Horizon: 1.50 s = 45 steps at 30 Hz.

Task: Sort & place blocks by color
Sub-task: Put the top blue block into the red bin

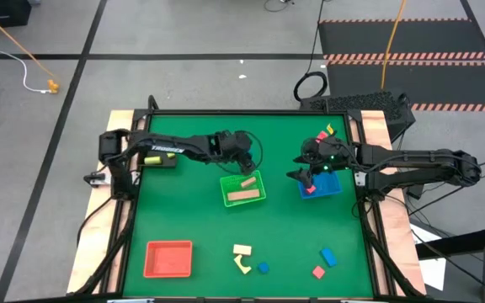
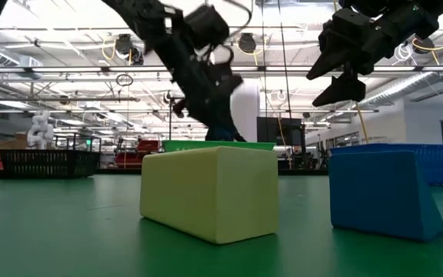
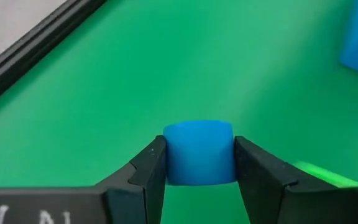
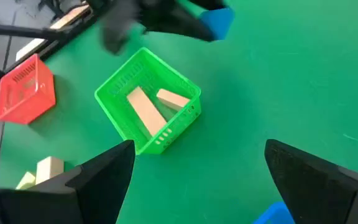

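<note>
While the left gripper (image 3: 199,163) clamps a blue block (image 3: 198,152) just beyond the green tray (image 1: 244,189), the right gripper (image 4: 197,180) hangs wide open over the blue tray (image 1: 322,186)

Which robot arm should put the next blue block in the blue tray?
Right, probably: the left gripper already pinches a blue block to hand over. The right gripper is open and empty above the blue tray.

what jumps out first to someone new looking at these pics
The left end effector grips a blue block above the green table, by the green tray holding two cream blocks. The right end effector hangs open over the blue tray. Near the front sit an empty red tray and loose blocks.
</note>
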Available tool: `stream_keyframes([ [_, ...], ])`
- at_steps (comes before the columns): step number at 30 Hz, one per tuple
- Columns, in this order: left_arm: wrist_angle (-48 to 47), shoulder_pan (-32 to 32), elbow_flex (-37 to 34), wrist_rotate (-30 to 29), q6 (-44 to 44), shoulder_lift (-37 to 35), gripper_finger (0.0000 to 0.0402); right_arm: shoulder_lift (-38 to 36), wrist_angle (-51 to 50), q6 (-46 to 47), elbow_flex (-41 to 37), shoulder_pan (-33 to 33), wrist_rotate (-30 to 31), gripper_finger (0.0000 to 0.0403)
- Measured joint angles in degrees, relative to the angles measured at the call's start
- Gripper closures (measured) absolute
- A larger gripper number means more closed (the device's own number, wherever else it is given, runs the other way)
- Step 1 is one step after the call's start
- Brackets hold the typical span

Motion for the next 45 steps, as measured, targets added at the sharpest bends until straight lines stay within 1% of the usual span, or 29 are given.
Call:
stream_keyframes([
  [2, -0.08, -2.48, 0.02, 0.03, 1.30, -1.25, 0.0245, 0.00, 0.19, -2.26, 0.00, 0.00, 0.37, 0.0053],
  [4, -0.27, -5.39, 0.02, 0.00, 3.63, -1.68, 0.0245, 0.04, 1.69, -5.95, -0.02, -0.02, 2.21, 0.0053],
  [6, 0.61, -8.43, 0.02, -0.67, 7.70, -1.57, 0.0245, 0.04, 4.44, -5.84, -0.02, -0.02, 4.09, 0.0053],
  [8, 3.38, -11.43, 0.00, -2.35, 13.59, -1.51, 0.0245, 0.04, 8.19, -3.39, -0.02, -0.02, 4.52, 0.0053],
  [11, 10.55, -15.25, 0.13, -6.11, 22.72, -0.71, 0.0245, 0.04, 13.82, 3.17, -0.02, -0.02, 4.30, 0.0053],
  [13, 14.37, -17.10, 0.02, -9.35, 26.47, -0.48, 0.0245, 0.35, 15.97, 7.57, -0.02, -0.02, 2.71, 0.0053],
  [16, 20.06, -18.62, 0.08, -14.04, 29.57, -0.69, 0.0245, 2.12, 17.73, 13.94, 0.00, 0.71, 0.97, 0.0053],
  [19, 22.16, -19.42, 0.08, -17.70, 30.93, -0.68, 0.0245, 5.27, 21.92, 17.63, -0.02, 2.75, 0.18, 0.0053],
  [22, 22.15, -19.42, 0.08, -17.88, 29.58, -0.68, 0.0245, 9.42, 28.98, 18.28, -0.02, 5.40, -0.01, 0.0053],
  [25, 20.40, -19.29, 0.08, -18.47, 26.39, -0.67, 0.0245, 12.18, 35.51, 16.44, -0.02, 7.43, -0.25, 0.0053],
  [27, 20.05, -19.29, 0.08, -20.25, 26.18, -0.66, 0.0245, 13.05, 38.45, 14.15, 0.00, 8.35, -0.36, 0.0053],
  [29, 19.85, -19.29, 0.08, -21.54, 26.27, -0.66, 0.0245, 13.26, 39.05, 12.20, 0.00, 9.21, -0.02, 0.0053],
  [32, 19.48, -19.33, 0.08, -21.67, 25.74, -0.66, 0.0245, 13.58, 38.87, 10.58, 0.00, 10.47, 0.05, 0.0053],
  [37, 19.95, -19.65, 0.08, -22.31, 26.68, -0.63, 0.0245, 13.60, 38.45, 10.21, 0.00, 11.72, -0.02, 0.0053],
  [41, 19.90, -19.92, 0.08, -24.04, 27.44, -0.63, 0.0245, 13.60, 38.61, 13.14, 0.00, 11.65, -0.02, 0.0053],
  [45, 19.86, -20.14, 0.08, -24.09, 27.57, -0.63, 0.0245, 13.60, 38.42, 11.61, 0.00, 11.80, -0.09, 0.0053],
])
